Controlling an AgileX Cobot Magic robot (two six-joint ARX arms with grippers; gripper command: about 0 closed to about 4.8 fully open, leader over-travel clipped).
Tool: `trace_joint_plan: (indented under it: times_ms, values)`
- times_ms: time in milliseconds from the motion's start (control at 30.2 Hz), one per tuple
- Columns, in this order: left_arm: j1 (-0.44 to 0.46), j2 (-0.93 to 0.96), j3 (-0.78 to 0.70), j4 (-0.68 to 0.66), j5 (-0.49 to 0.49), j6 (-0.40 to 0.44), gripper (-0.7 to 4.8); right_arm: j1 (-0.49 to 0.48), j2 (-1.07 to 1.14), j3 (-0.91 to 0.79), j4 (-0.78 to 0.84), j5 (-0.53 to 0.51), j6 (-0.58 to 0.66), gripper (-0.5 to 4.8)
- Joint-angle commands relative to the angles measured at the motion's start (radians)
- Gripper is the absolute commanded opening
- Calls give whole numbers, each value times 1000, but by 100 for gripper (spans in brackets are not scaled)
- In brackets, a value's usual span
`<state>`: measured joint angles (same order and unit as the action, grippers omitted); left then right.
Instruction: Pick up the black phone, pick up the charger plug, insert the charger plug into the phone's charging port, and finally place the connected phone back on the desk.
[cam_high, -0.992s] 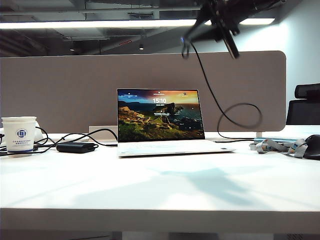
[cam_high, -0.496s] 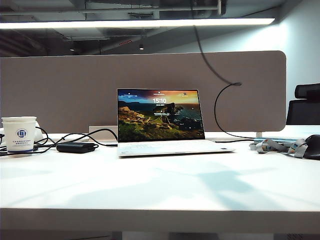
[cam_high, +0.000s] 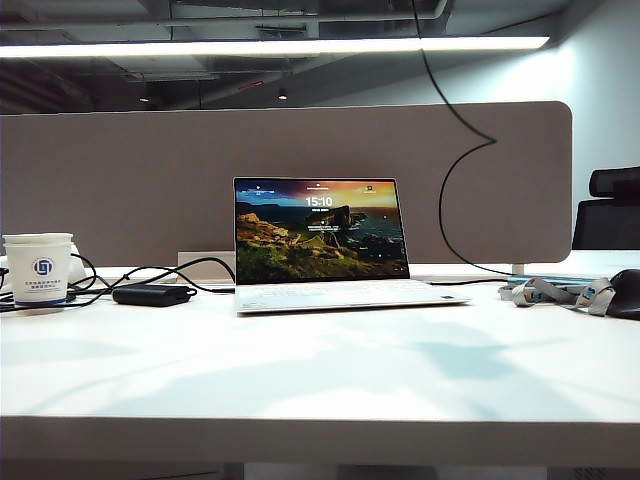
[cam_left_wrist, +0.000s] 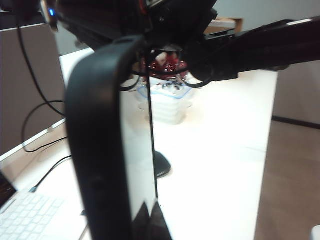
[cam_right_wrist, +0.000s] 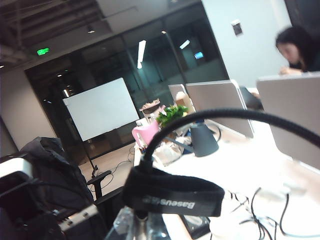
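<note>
I read the left end effector (cam_left_wrist: 150, 220) as clamped on the black phone (cam_left_wrist: 97, 150), held upright on edge well above the counter (cam_left_wrist: 225, 150). The right end effector (cam_right_wrist: 137, 227) is pinched shut on the charger cable (cam_right_wrist: 225, 116) just below its Baseus strap (cam_right_wrist: 172, 194); the plug tip is hidden from me.

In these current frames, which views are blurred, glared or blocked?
Exterior view: sharp, bright ceiling strip light, soft shadows on the wide white desk, both grippers out of frame. Left wrist view: the thin glossy black phone looms close and blurred, blocking much. Right wrist view: tilted, dim room, the thin black cable blurred up close.
</note>
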<state>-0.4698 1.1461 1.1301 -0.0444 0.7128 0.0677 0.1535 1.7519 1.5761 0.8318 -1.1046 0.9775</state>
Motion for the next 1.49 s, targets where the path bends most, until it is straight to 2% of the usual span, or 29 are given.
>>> trace_joint_plan:
  times_ms: [33, 265, 397, 794, 1191, 1323, 1488]
  values:
    - [1, 18, 6, 61, 70, -24, -6, 2, -24, 3, 68, -8, 22, -7]
    - [1, 72, 6, 78, 189, -24, -6, 7, -80, 3, 63, -14, 21, -7]
    - [1, 83, 6, 97, 219, -28, -6, 7, -115, 3, 61, -18, 22, -7]
    - [1, 177, 7, 348, 321, -269, -6, 86, -144, 3, 10, -43, 47, -7]
    - [2, 184, 15, 353, 326, -309, -6, 164, -152, 3, -51, -67, 51, -7]
    - [15, 184, 15, 353, 405, -320, -6, 193, -153, 3, -52, -80, 51, -7]
    - [42, 184, 15, 356, 436, -330, -6, 205, -162, 2, -83, -96, 50, -7]
